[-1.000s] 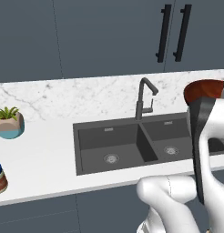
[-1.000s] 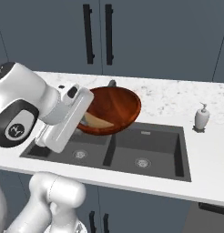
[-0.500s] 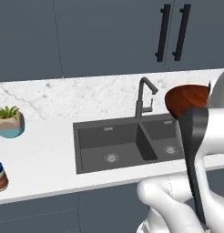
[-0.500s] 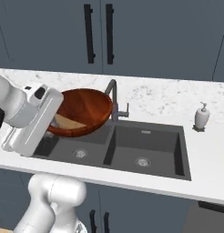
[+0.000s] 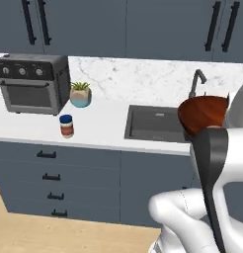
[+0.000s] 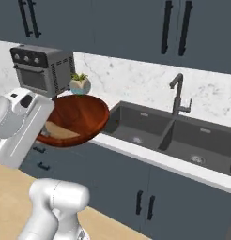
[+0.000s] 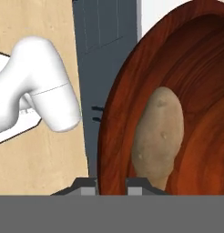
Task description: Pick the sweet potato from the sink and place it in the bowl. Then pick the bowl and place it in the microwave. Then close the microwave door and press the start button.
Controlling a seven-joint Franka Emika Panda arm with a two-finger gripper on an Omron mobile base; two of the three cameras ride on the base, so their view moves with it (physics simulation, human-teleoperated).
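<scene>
Hand view: gripper (image 7: 111, 182) jaws are clamping the bowl (image 7: 186, 82) rim. Sweet potato (image 7: 158, 132) is lying inside it

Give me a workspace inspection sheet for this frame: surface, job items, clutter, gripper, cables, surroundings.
Surface: white marbled counter, dark double sink with gooseneck faucet.
Job's things: bowl held in the air in front of the counter edge, out over the lower cabinets; sweet potato lies inside it. Microwave: nothing seen.
Clutter: toaster oven, potted plant beside it, small jar near the counter's front edge.
Gripper: gripper closed on the bowl's rim, one finger inside, one outside.
Cables: nothing seen.
Surroundings: dark blue-grey cabinets above and below, wood floor.
</scene>
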